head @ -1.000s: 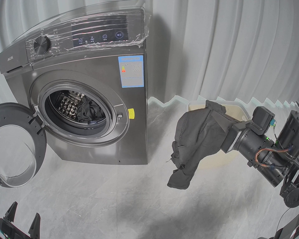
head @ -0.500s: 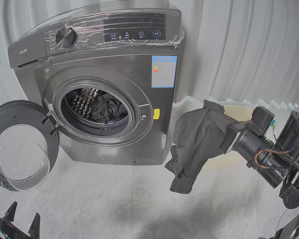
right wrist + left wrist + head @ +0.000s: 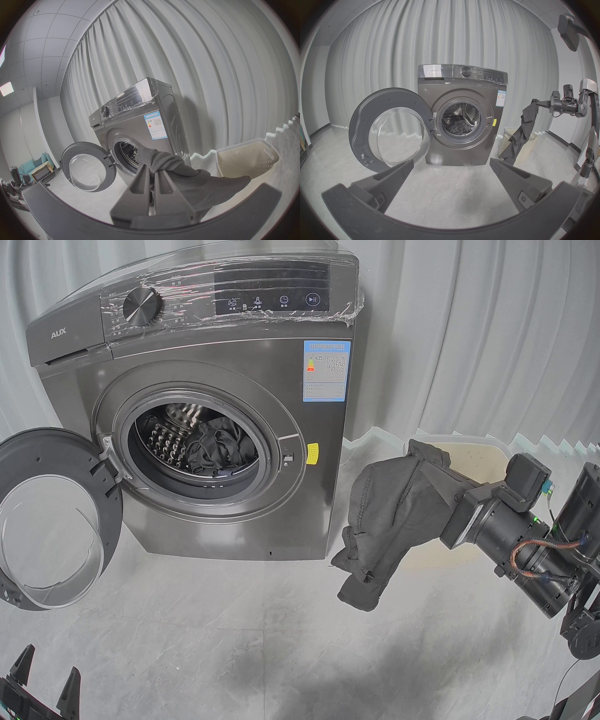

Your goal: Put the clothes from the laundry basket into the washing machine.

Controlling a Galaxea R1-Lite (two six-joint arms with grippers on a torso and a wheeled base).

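Clamping a dark garment [image 3: 390, 515] at three o'clock, your right gripper [image 3: 152, 177] hangs apart from the ten-o'clock washing machine [image 3: 206, 371]; your left gripper [image 3: 450, 162] is spread wide.

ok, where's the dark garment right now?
In the head view the dark garment hangs from the right gripper on the robot's right, between the washing machine and the laundry basket.

Staged test room — curtains [image 3: 487, 334], washing machine [image 3: 250, 365], panel ceiling [image 3: 40, 37]
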